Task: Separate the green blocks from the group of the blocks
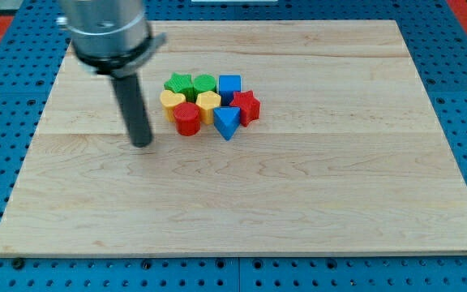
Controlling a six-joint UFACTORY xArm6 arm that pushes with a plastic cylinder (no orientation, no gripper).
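Two green blocks (191,84), two yellow (190,101), two red (217,112) and two blue (228,105) clustered right of the clawless tip (142,143).

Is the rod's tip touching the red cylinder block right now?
Apart. The camera view shows bare wood between my tip and the red cylinder.

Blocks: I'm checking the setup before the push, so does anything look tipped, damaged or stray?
Nothing stands out. All eight blocks sit in one tight cluster, the green blocks on its top edge. My tip rests apart, to the cluster's left.
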